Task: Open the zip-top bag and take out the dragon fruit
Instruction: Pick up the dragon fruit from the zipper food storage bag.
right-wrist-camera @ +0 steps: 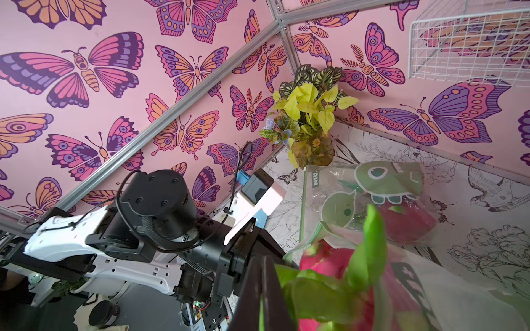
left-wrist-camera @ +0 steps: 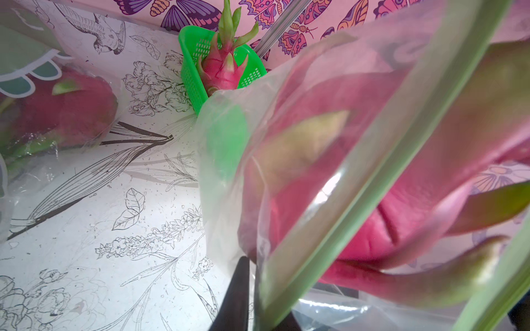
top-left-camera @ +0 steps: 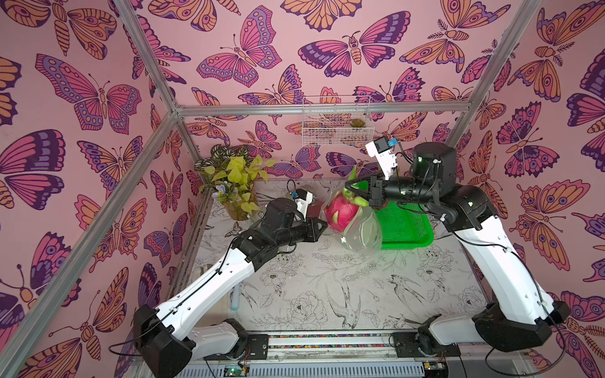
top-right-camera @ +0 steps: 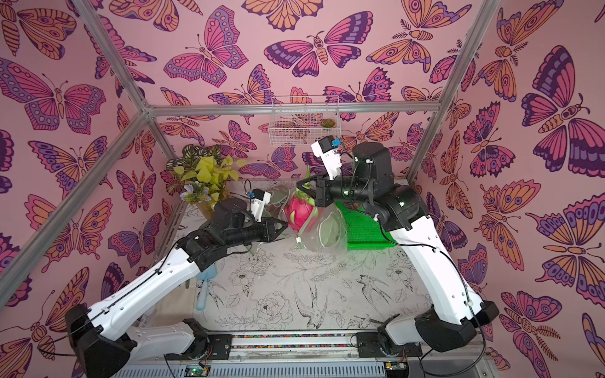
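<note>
A magenta dragon fruit (top-left-camera: 339,212) (top-right-camera: 299,212) hangs above the table, half out of a clear zip-top bag (top-left-camera: 363,232) (top-right-camera: 327,232) with green print. My right gripper (top-left-camera: 347,189) (right-wrist-camera: 262,259) is shut on one of its green scales at the top. My left gripper (top-left-camera: 325,225) (left-wrist-camera: 263,289) is opening at the bag's mouth, with the green zip strip (left-wrist-camera: 358,206) between its fingers. In the left wrist view the fruit (left-wrist-camera: 415,200) fills the bag's open mouth.
A green basket (top-left-camera: 409,229) behind the bag holds another dragon fruit (left-wrist-camera: 223,68). A second bag with a fruit (left-wrist-camera: 66,111) (right-wrist-camera: 401,217) lies near the potted plant (top-left-camera: 235,183). A wire basket (top-left-camera: 337,121) hangs on the back wall. A pale blue tool (top-left-camera: 235,299) lies at the table's left.
</note>
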Robot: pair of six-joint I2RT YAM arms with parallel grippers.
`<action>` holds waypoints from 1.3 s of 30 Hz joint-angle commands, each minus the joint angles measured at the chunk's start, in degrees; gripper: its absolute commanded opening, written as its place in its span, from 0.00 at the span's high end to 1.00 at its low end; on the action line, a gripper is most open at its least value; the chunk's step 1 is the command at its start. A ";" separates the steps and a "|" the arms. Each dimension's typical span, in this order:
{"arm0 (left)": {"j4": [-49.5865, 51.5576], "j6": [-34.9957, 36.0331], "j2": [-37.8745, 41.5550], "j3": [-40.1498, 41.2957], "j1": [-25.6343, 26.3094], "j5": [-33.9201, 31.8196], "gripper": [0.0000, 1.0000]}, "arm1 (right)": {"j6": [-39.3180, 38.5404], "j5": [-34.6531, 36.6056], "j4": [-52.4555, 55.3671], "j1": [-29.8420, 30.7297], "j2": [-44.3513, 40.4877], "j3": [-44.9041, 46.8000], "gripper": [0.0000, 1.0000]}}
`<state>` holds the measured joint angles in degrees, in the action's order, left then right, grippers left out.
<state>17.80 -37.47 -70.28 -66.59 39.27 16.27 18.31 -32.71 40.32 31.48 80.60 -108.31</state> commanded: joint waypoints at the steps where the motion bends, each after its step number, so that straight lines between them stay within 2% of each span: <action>1: -0.23 0.29 0.25 -0.16 -0.62 0.22 0.75 | 1.13 -3.84 -5.06 -0.21 -0.57 0.29 1.00; 3: -0.23 0.29 1.33 -0.60 -1.39 0.93 0.70 | 1.03 -6.95 -5.20 -0.39 -0.45 1.67 1.00; 7: 0.08 1.97 3.53 -1.59 -3.25 3.43 0.60 | 0.42 -8.43 -5.90 -0.79 -1.55 5.53 1.00; 12: 7.86 9.42 1.85 -7.63 -3.93 8.66 0.46 | -1.25 -10.32 -5.08 -1.51 -2.26 7.79 1.00; 16: 13.34 13.68 -0.66 -11.64 -4.02 7.69 0.46 | -1.28 -11.57 -5.50 -2.20 -2.46 8.89 1.00; 22: 15.20 16.33 -5.30 -14.27 -4.46 5.86 0.47 | -0.91 -15.03 -7.20 -2.83 -2.16 9.92 1.00; 26: 15.46 16.29 -5.28 -14.72 -5.20 3.16 0.45 | -0.42 -17.30 -7.83 -2.95 -1.94 10.13 1.00; 30: 14.10 15.73 -5.26 -14.73 -5.69 4.05 0.42 | -0.42 -18.61 -8.00 -3.01 -1.87 10.47 1.00; 39: 12.16 13.83 -4.43 -13.57 -6.44 6.47 0.43 | -1.89 -18.21 -6.33 -3.33 -1.47 11.02 1.00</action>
<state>30.41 -23.18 -76.07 -80.62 33.61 21.58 17.89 -49.15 35.64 28.51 79.77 -97.10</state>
